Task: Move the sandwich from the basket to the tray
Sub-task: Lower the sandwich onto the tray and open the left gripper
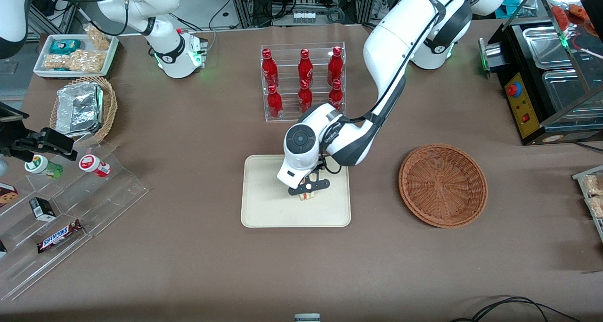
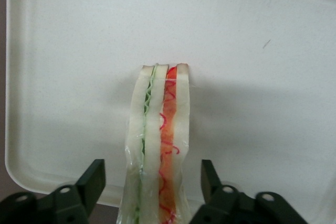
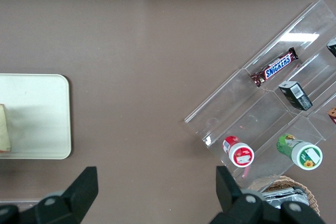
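Observation:
The sandwich, a wedge of white bread with green and red-orange layers in clear wrap, stands on the cream tray, toward the working arm's end of it. My left gripper is right above it, low over the tray. In the left wrist view the sandwich stands on the tray between my open fingers, with a gap on each side. The gripper straddles it without touching. The reddish-brown basket is empty, beside the tray toward the working arm's end.
A clear rack of red bottles stands farther from the camera than the tray. A tan basket with a foil container, a white snack tray and an acrylic snack display lie toward the parked arm's end. A black appliance lies toward the working arm's end.

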Action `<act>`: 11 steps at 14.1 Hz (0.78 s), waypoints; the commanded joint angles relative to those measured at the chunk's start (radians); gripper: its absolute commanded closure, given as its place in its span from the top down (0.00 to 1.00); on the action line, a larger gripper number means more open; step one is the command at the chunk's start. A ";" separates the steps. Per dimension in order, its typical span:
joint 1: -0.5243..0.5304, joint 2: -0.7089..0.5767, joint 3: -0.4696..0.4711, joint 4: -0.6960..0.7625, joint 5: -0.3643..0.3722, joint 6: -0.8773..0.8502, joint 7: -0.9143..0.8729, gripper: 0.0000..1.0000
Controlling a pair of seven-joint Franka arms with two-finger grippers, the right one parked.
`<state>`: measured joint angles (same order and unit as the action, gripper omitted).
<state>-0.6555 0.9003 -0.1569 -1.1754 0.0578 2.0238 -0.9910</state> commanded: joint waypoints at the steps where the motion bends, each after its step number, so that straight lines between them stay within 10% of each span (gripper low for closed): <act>1: 0.019 -0.058 0.010 0.019 0.004 -0.075 0.017 1.00; 6: 0.244 -0.315 -0.035 -0.010 -0.140 -0.446 0.239 1.00; 11: 0.505 -0.607 -0.029 -0.222 -0.122 -0.781 0.604 1.00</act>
<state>-0.2552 0.4342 -0.1731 -1.2260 -0.0562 1.2681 -0.5047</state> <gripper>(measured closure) 0.000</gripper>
